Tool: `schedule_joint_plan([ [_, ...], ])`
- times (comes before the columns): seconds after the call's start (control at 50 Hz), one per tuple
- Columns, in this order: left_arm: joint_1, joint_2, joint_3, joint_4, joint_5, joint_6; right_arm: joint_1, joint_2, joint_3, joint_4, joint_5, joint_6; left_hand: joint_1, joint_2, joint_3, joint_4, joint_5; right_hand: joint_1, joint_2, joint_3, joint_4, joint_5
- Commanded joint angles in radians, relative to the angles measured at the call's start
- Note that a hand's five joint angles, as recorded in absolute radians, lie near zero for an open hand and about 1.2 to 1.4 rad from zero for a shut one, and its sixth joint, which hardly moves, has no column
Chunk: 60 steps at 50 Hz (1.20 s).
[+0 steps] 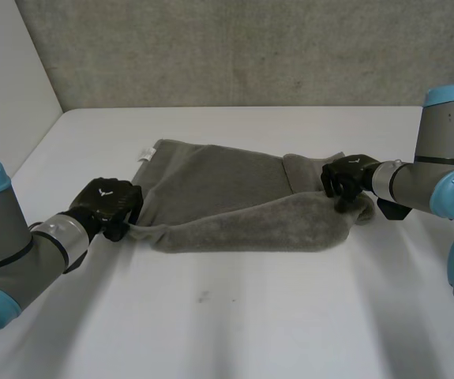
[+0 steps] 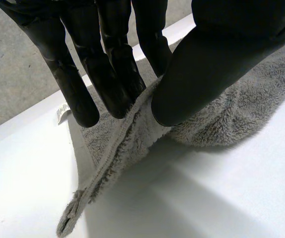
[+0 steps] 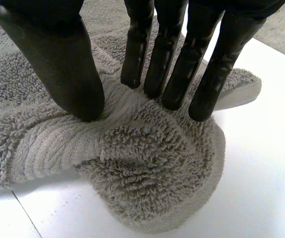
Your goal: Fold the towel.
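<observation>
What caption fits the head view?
Left hand and right hand pinch opposite ends of a grey towel on a white table.

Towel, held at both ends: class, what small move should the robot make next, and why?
Probably carry both hands slightly up and toward the far edge. The left hand pinches the towel at its near left corner and the right hand pinches its near right end, so the near edge is raised at the left end only, while the far half lies flat on the table, ready to be covered.
</observation>
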Motion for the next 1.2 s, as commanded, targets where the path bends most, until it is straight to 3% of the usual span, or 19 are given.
schedule_joint_plan([
  [0.02,0.001,-0.003,0.002,0.0,0.0,0.0,-0.004,0.002,-0.001,0.0,-0.001,0.0,0.201,0.179,0.18,0.178,0.19,0.422,0.44,0.428,0.428,0.424],
  [0.26,-0.002,0.028,0.016,0.0,0.0,0.0,-0.005,-0.158,0.025,-0.003,0.013,0.004,0.201,0.179,0.18,0.178,0.19,0.423,0.442,0.43,0.429,0.425],
  [0.42,-0.011,0.154,0.037,-0.012,-0.005,-0.003,-0.028,-0.4,0.134,-0.002,-0.002,0.012,0.201,0.179,0.18,0.178,0.19,0.423,0.442,0.43,0.429,0.425],
  [0.52,-0.016,0.319,0.057,-0.018,-0.006,-0.018,-0.028,-0.637,0.321,-0.034,-0.022,0.0,0.201,0.179,0.18,0.178,0.19,0.423,0.442,0.43,0.429,0.425],
  [0.6,-0.017,0.413,0.085,-0.034,-0.006,-0.051,-0.028,-0.736,0.401,-0.06,-0.036,-0.002,0.201,0.179,0.18,0.178,0.19,0.423,0.442,0.43,0.429,0.425],
  [0.68,-0.01,0.541,0.158,-0.119,-0.003,-0.095,-0.036,-0.884,0.474,-0.074,-0.047,-0.016,0.201,0.179,0.18,0.178,0.19,0.423,0.442,0.43,0.429,0.425],
  [0.8,-0.002,0.597,0.264,-0.241,-0.003,-0.1,-0.065,-1.038,0.525,-0.06,-0.044,-0.08,0.201,0.179,0.18,0.178,0.19,0.423,0.442,0.43,0.429,0.425],
  [0.92,0.014,0.578,0.295,-0.278,-0.006,-0.1,-0.064,-1.063,0.559,-0.059,-0.039,-0.117,0.201,0.179,0.18,0.178,0.19,0.423,0.442,0.43,0.429,0.425],
  [1.02,0.024,0.44,0.306,-0.281,-0.006,-0.095,-0.056,-1.037,0.615,-0.062,-0.033,-0.151,0.201,0.179,0.18,0.178,0.19,0.423,0.442,0.43,0.429,0.425],
  [1.2,0.004,0.062,0.457,-0.287,-0.015,-0.091,0.002,-0.754,0.602,-0.088,0.002,-0.232,0.201,0.179,0.18,0.178,0.19,0.423,0.442,0.43,0.429,0.425],
])
